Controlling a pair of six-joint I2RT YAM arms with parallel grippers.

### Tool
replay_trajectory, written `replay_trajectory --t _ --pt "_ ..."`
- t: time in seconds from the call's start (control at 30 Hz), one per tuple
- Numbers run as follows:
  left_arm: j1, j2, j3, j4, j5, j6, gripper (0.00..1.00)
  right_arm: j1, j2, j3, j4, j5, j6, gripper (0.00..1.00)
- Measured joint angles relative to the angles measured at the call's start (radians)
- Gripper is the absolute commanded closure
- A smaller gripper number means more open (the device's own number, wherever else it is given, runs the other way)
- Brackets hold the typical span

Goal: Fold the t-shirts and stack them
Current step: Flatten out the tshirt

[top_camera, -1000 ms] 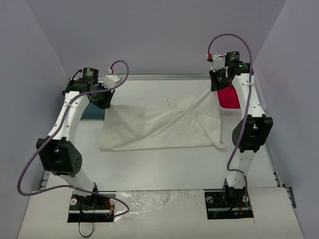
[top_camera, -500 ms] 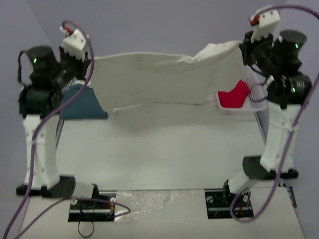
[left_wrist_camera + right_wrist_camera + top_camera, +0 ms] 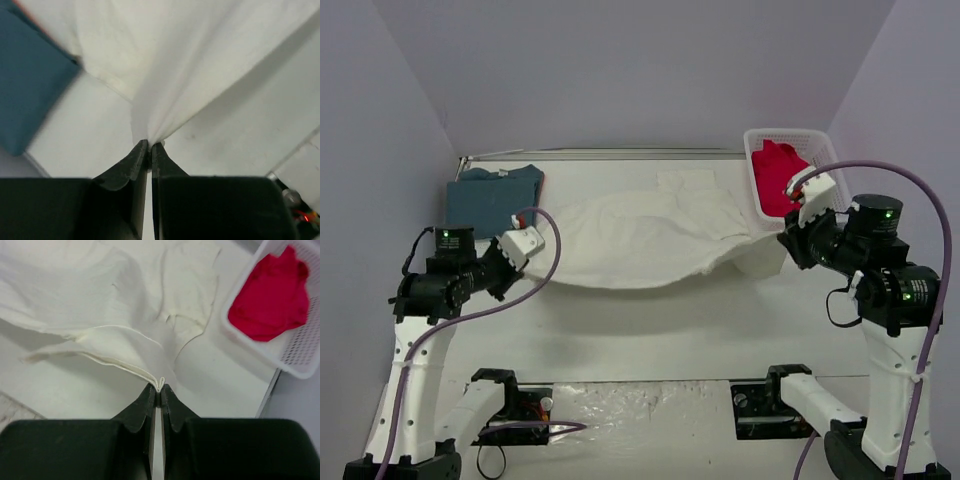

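Observation:
The cream-white t-shirt point(image 3: 640, 235) hangs stretched between both grippers, sagging over the middle of the table. My left gripper point(image 3: 520, 262) is shut on its left corner point(image 3: 148, 135). My right gripper point(image 3: 786, 238) is shut on its folded right edge point(image 3: 160, 383). The teal-blue t-shirt point(image 3: 495, 197) lies flat at the far left, also in the left wrist view point(image 3: 27, 90). The red t-shirt point(image 3: 778, 180) sits crumpled in the white basket point(image 3: 752, 150), also in the right wrist view point(image 3: 272, 295).
The white lattice basket point(image 3: 250, 347) stands at the far right against the wall. Purple-grey walls close in the table on three sides. A crinkled plastic sheet point(image 3: 640, 400) lies at the near edge between the arm bases.
Both arms have come down and toward the near side, carrying the cream-white shirt from a high, taut spread to a low sagging one. The basket and teal shirt now show more fully.

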State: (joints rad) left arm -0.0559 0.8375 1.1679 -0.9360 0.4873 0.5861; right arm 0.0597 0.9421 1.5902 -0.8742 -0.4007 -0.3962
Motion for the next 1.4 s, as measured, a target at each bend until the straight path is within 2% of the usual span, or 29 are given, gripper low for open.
replay_trajectory --t 0.07,0.1,0.13,0.17,0.2,0.27,0.33,0.4,0.5,0.53,0.57,0.6,0.63,0.67,0.7,0.97,1.13,1.4 --pt "0.0 0.007 -0.053 -0.118 0.055 0.087 0.83 0.0 0.003 -0.035 -0.105 -0.037 -0.043 0.84" --pt "0.0 0.003 -0.054 -0.171 0.077 0.126 0.83 0.0 0.003 -0.039 -0.15 -0.06 -0.067 0.79" --pt "0.0 -0.008 -0.053 -0.216 0.105 0.164 0.83 0.0 -0.003 -0.039 -0.185 -0.08 -0.09 0.58" --pt "0.0 -0.021 -0.047 -0.257 0.129 0.203 0.79 0.0 -0.013 -0.039 -0.209 -0.095 -0.103 0.41" --pt "0.0 -0.027 -0.035 -0.292 0.149 0.24 0.7 0.002 -0.028 -0.039 -0.225 -0.105 -0.123 0.34" --pt "0.0 -0.026 0.01 -0.344 0.192 0.323 0.66 0.018 -0.051 -0.04 -0.248 -0.117 -0.156 0.3" --pt "0.0 -0.014 0.063 -0.37 0.221 0.374 0.55 0.033 -0.069 -0.042 -0.266 -0.127 -0.177 0.25" --pt "0.0 0.015 0.124 -0.377 0.252 0.422 0.51 0.041 -0.064 -0.061 -0.26 -0.129 -0.185 0.26" --pt "0.0 0.07 0.144 -0.375 0.279 0.427 0.49 0.04 -0.003 -0.12 -0.207 -0.108 -0.18 0.44" --pt "0.0 0.091 0.132 -0.369 0.281 0.401 0.49 0.041 0.034 -0.145 -0.179 -0.1 -0.178 0.59" --pt "0.0 0.111 0.109 -0.344 0.278 0.369 0.49 0.04 0.079 -0.166 -0.149 -0.093 -0.177 0.69" --pt "0.0 0.133 0.073 -0.29 0.27 0.329 0.53 0.041 0.129 -0.188 -0.107 -0.086 -0.166 0.85" --pt "0.0 0.158 0.038 -0.241 0.259 0.282 0.63 0.041 0.182 -0.203 -0.071 -0.077 -0.158 1.0" --pt "0.0 0.191 0.003 -0.187 0.239 0.235 0.93 0.041 0.247 -0.211 -0.035 -0.068 -0.152 1.0" --pt "0.0 0.228 -0.024 -0.131 0.219 0.188 0.97 0.042 0.318 -0.216 0.006 -0.056 -0.14 1.0" --pt "-0.009 0.694 -0.034 0.224 0.122 -0.04 0.98 0.082 0.834 -0.108 0.179 0.068 -0.098 1.0" --pt "-0.052 0.818 0.003 0.336 0.064 -0.139 0.98 0.109 1.065 0.032 0.228 0.149 -0.069 1.0" --pt "-0.116 1.012 0.136 0.42 -0.086 -0.229 0.98 0.126 1.315 0.235 0.254 0.251 -0.03 1.0"
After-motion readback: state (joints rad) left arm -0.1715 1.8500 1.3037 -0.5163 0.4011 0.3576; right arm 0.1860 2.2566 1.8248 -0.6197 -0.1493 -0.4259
